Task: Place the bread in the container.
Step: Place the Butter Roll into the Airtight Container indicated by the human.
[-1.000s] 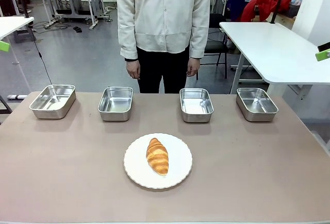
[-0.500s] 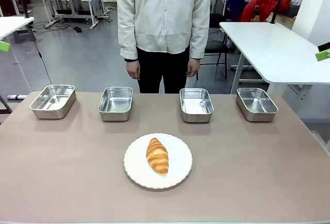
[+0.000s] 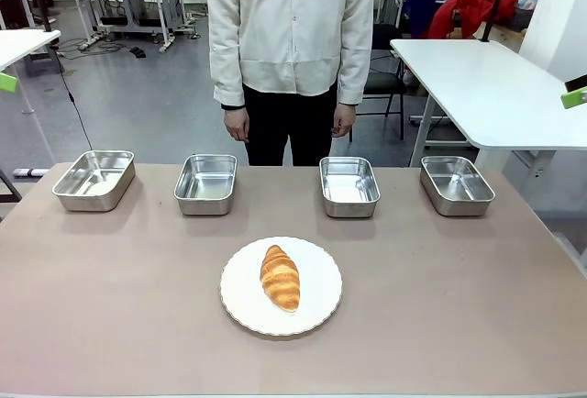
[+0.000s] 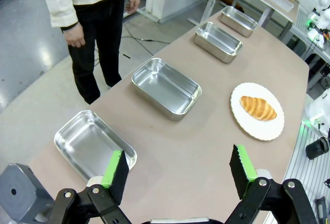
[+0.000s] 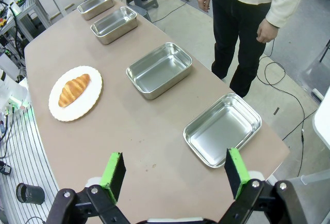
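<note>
Since nothing has shifted over the last second, no step is counted as begun. Four identical steel pans are lined across the upper part of the front view: far-left pan (image 3: 94,179), left-middle pan (image 3: 205,183), right-middle pan (image 3: 349,186), far-right pan (image 3: 457,184). Which one is meant as the container cannot be told. The bread (image 3: 280,277) is left on the white plate (image 3: 234,292), lower centre of the counter (image 3: 110,306). The left gripper (image 4: 179,172) and right gripper (image 5: 174,172) are seen spread apart, empty, well away from it.

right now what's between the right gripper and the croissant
In the right wrist view, just bare tabletop between the open right gripper and the croissant, then the rim of its white plate.
</note>
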`<action>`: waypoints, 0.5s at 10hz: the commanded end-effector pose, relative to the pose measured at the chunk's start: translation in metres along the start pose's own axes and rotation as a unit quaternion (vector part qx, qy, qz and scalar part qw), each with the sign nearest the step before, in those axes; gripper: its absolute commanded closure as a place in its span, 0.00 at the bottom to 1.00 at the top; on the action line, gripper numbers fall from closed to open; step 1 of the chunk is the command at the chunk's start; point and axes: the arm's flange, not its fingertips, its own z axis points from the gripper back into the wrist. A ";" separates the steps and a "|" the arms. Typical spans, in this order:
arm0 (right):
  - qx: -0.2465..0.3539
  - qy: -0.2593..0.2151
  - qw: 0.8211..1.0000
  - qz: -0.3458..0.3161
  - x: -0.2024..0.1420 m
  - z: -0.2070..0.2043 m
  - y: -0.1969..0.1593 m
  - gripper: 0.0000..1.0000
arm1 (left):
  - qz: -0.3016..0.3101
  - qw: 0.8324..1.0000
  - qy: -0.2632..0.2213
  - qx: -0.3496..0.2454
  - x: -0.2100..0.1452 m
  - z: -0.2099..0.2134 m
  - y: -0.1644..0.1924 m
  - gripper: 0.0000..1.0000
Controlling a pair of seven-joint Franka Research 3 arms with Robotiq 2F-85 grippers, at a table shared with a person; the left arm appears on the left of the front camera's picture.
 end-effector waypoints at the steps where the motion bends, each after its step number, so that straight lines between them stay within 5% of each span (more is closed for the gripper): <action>1: 0.000 -0.007 1.000 0.003 0.002 0.000 0.000 0.00 | -0.002 1.000 -0.003 -0.001 0.001 0.001 0.000 0.00; 5: 0.000 -0.007 1.000 0.003 0.002 0.000 0.000 0.00 | -0.002 1.000 -0.003 -0.001 0.001 0.001 0.000 0.00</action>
